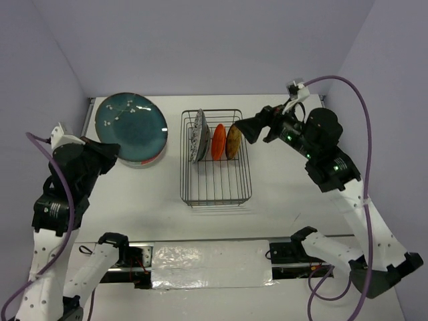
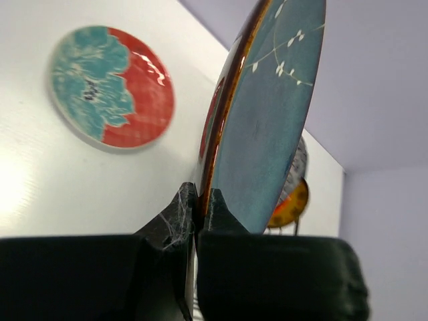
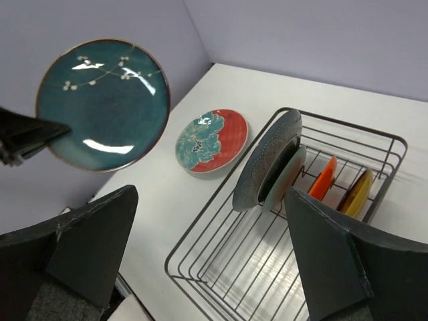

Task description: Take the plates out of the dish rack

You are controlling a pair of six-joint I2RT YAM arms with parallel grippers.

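My left gripper (image 1: 114, 150) (image 2: 196, 204) is shut on the rim of the dark teal plate (image 1: 130, 125) (image 2: 267, 127) and holds it in the air left of the dish rack (image 1: 215, 160). The teal plate also shows in the right wrist view (image 3: 101, 103). Under it, the red-orange plate with the teal flower (image 2: 110, 87) (image 3: 211, 140) lies flat on the table. Standing on edge in the rack (image 3: 221, 267) are a grey patterned plate (image 3: 264, 160), a small teal plate (image 3: 286, 179), an orange plate (image 3: 323, 179) and a yellow plate (image 3: 358, 194). My right gripper (image 1: 249, 130) (image 3: 214, 267) is open and empty above the rack's right side.
Purple walls close in the table at the back and both sides. The front half of the rack holds no plates. A shiny taped strip (image 1: 210, 257) runs along the near edge between the arm bases.
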